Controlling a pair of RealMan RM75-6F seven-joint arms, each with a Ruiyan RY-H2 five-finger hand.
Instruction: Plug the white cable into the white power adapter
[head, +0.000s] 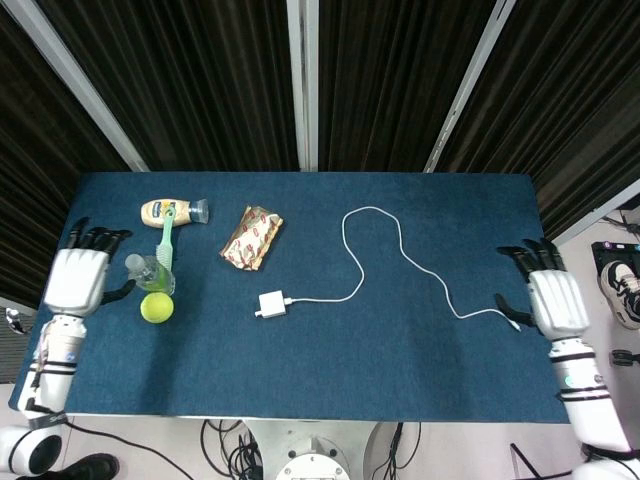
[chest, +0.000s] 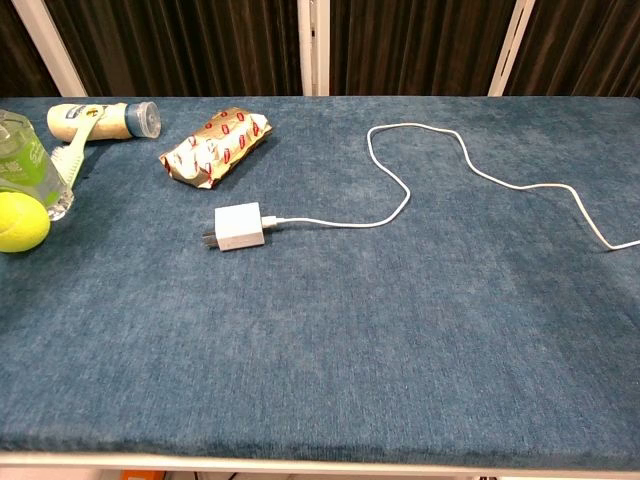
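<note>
Right now the big blue table (head: 330, 380) holds everything. Next in size are the two robot hands, and each one sits at an end of the table, well apart from the other. At the left edge, the left hand (head: 77, 277) has its dark fingers (head: 96, 237) spread apart, and it holds nothing. At the right edge, the right hand (head: 553, 300) also has its fingers (head: 522, 254) spread apart with nothing in them, though the far tip of the cable lies just beside it. Only the head view shows the hands. The white cable (head: 385, 258) makes a long wavy line from the middle of the table over to the right side, with a loop that bends toward the back. Its near end goes into the white power adapter (head: 271, 304), a small square block that lies flat near the middle of the table. A shiny gold snack pack (head: 251, 236) lies behind the adapter, a little to the left. On the left side are a tan bottle (head: 166, 210) on its side, a green brush (head: 165, 247) that crosses it, a small clear bottle (head: 148, 270), and a yellow tennis ball (head: 156, 308) touching the clear bottle.
</note>
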